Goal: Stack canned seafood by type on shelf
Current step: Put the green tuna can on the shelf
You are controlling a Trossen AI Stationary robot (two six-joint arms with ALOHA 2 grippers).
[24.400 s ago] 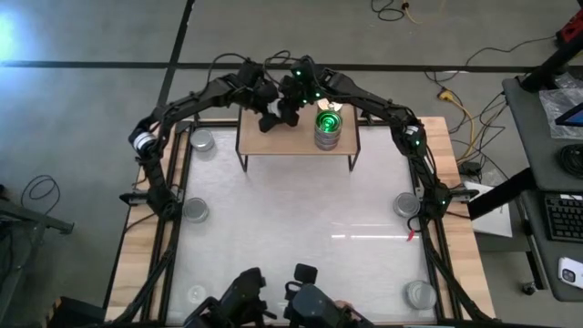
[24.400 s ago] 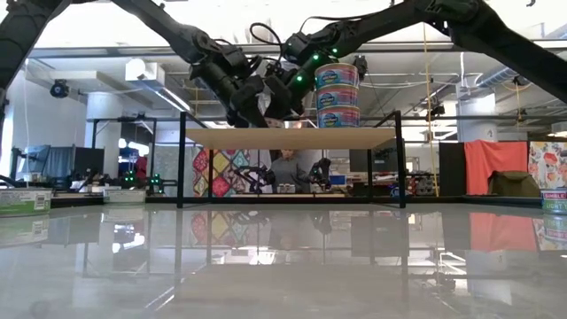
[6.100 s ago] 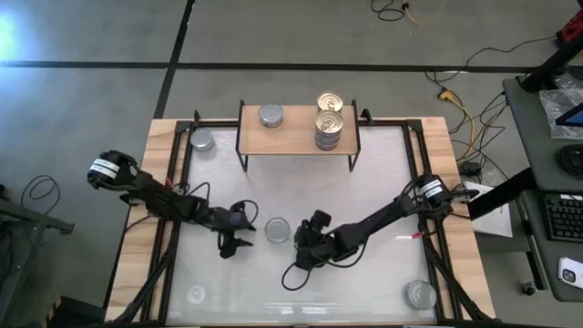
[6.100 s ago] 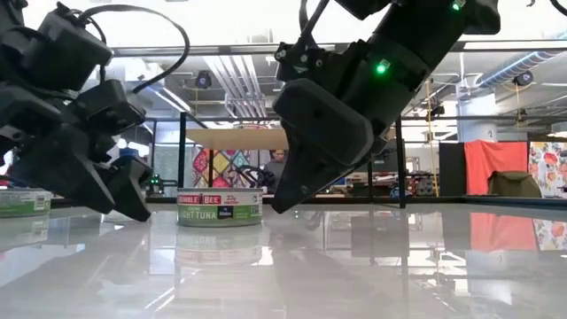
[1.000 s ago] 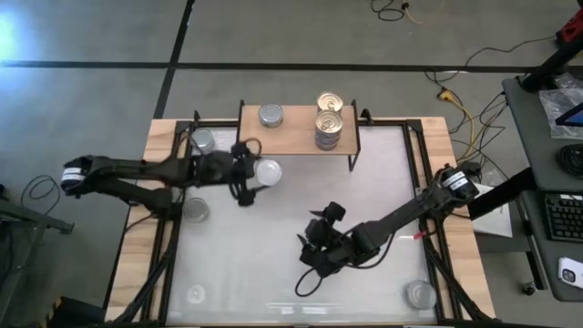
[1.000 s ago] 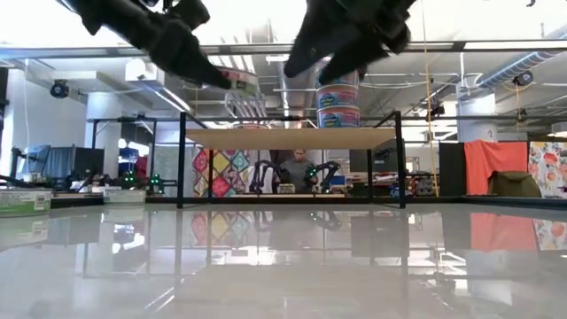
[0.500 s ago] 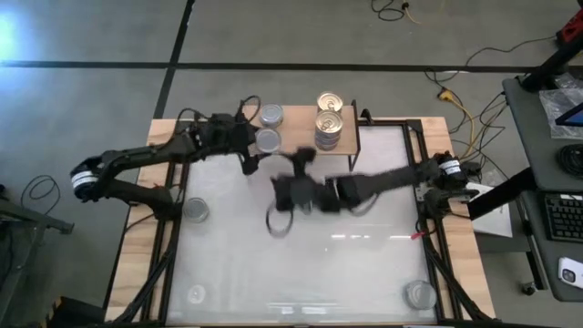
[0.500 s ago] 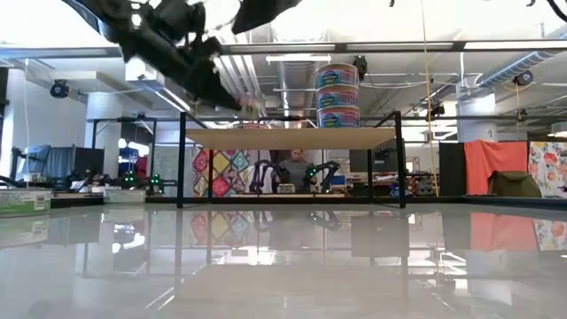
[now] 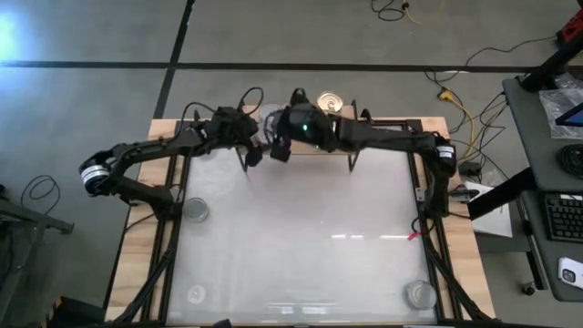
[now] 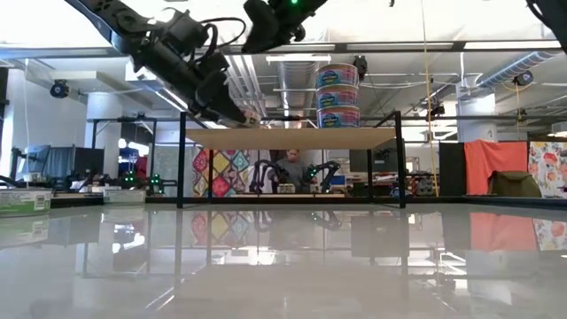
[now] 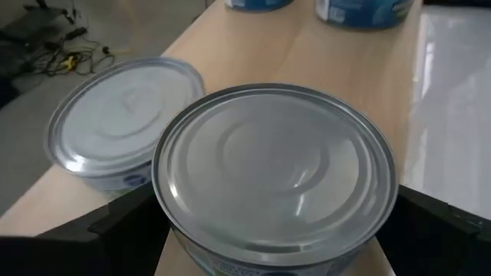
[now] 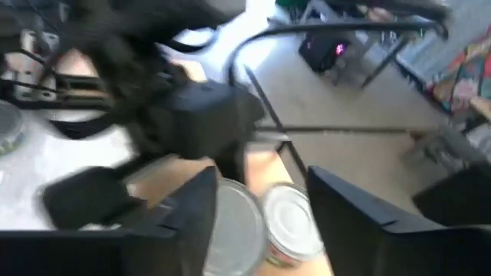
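Both arms meet over the left end of the shelf (image 9: 342,144) at the table's far edge. The left gripper (image 11: 268,253) grasps a silver-topped tin (image 11: 275,172), its fingers spread wide around the tin's sides, and holds it over the plank just beside a second silver-topped tin (image 11: 123,123) that already stands there — the pairing of this type looks to be the step in hand. The right gripper (image 9: 284,146) hangs above the same spot, its fingers parted with nothing between them; the right wrist view shows the two silver tops side by side beneath it. Toward the shelf's right end, the low view shows a stack of three tins (image 10: 337,93), and a gold-topped tin (image 9: 330,101) sits at the plank's far edge. Unshelved tins remain on the table (image 9: 301,237): two near the left edge (image 9: 196,211) and one at the near right corner (image 9: 420,293), so the task appears past halfway but unfinished.
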